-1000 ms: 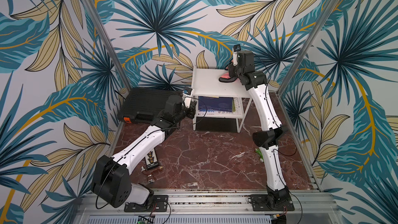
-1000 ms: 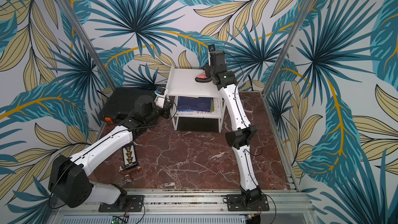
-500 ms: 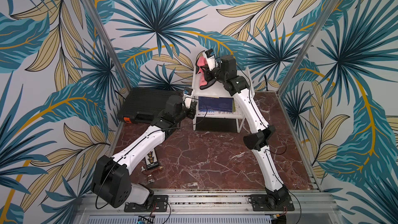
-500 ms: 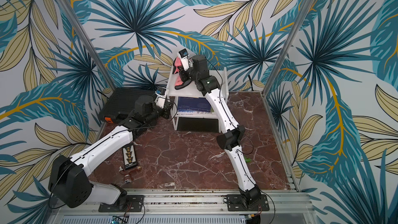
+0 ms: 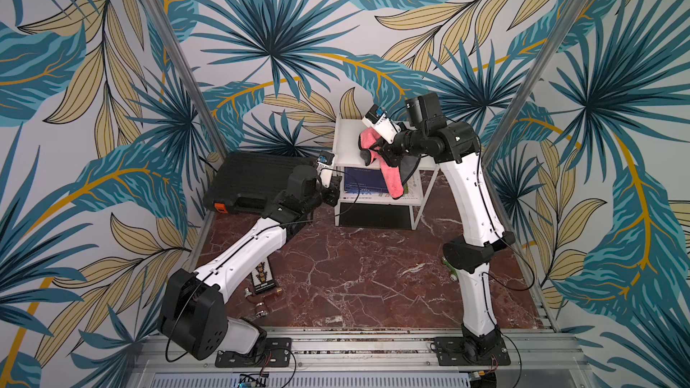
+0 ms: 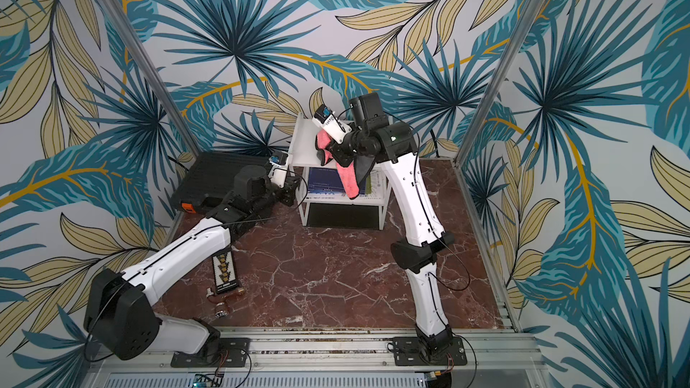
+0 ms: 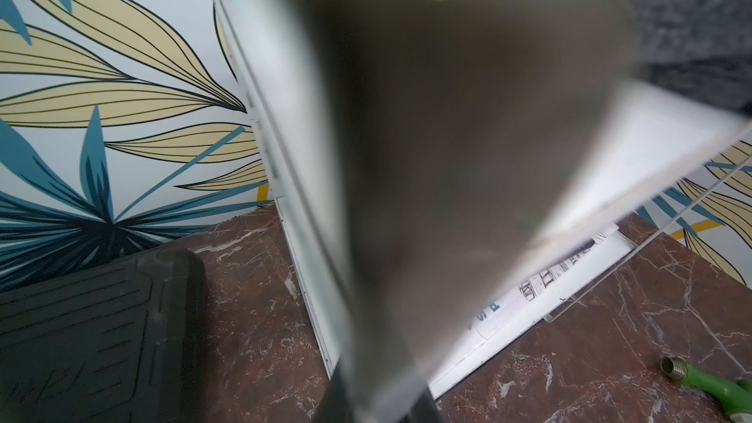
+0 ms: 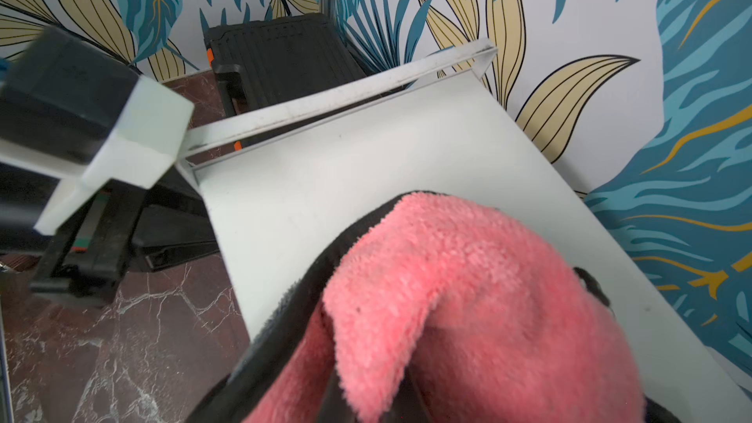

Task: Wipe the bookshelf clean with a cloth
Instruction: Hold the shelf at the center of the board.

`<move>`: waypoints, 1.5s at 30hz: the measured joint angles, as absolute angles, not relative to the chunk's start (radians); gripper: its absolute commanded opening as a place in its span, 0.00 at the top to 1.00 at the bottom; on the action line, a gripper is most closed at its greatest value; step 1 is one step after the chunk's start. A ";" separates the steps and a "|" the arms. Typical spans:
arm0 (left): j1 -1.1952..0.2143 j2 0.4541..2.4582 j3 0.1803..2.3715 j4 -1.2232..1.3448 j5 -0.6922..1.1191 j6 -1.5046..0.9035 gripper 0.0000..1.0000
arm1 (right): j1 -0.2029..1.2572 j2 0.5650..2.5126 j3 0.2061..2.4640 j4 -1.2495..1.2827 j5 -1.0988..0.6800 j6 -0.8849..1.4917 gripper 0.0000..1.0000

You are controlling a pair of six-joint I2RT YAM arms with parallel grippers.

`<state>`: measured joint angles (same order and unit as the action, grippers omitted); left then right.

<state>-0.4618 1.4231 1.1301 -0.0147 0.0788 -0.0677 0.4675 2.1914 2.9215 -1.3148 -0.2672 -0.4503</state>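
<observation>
A black ribbed plastic case with orange latches (image 5: 254,181) lies just left of the small white two-tier bookshelf (image 5: 347,139). Between them the left gripper (image 5: 335,191), jaws all but closed, sits at the rack's frame; any hold is hidden. The right gripper (image 5: 381,148), clamped on the soft pink dark-edged cloth (image 5: 392,178), hangs over the top board; the cloth drapes across a blue booklet (image 5: 360,181) below.
</observation>
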 measured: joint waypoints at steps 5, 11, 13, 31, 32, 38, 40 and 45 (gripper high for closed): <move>-0.461 1.423 1.130 -0.014 0.078 -0.070 1.00 | 0.583 2.191 2.919 -1.323 -0.244 -0.487 1.00; -0.461 1.422 1.124 -0.006 0.079 -0.071 1.00 | 0.627 2.183 2.909 -1.366 -0.141 -0.547 1.00; -0.461 1.422 1.119 0.004 0.080 -0.071 1.00 | 0.607 2.108 2.785 -1.343 -0.119 -0.575 1.00; -0.457 1.417 1.110 0.015 0.095 -0.078 1.00 | 0.514 1.560 1.811 -0.884 0.109 -0.603 1.00; -0.456 1.417 1.110 0.015 0.096 -0.079 1.00 | 0.512 1.560 1.805 -0.861 0.079 -0.584 1.00; -0.454 1.417 1.110 0.015 0.105 -0.078 1.00 | 0.572 1.593 1.782 -0.699 0.003 -0.463 1.00; -0.454 1.417 1.110 0.015 0.106 -0.078 1.00 | 0.558 1.568 1.711 -0.649 0.014 -0.440 1.00; -0.454 1.415 1.110 0.011 0.106 -0.077 1.00 | 0.392 1.370 1.464 -0.611 -0.017 -0.388 1.00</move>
<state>-0.4538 1.4147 1.1103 0.0113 0.1062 -0.0769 0.3920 1.3697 1.4639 -0.6113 -0.0166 -0.3882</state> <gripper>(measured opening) 0.140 0.083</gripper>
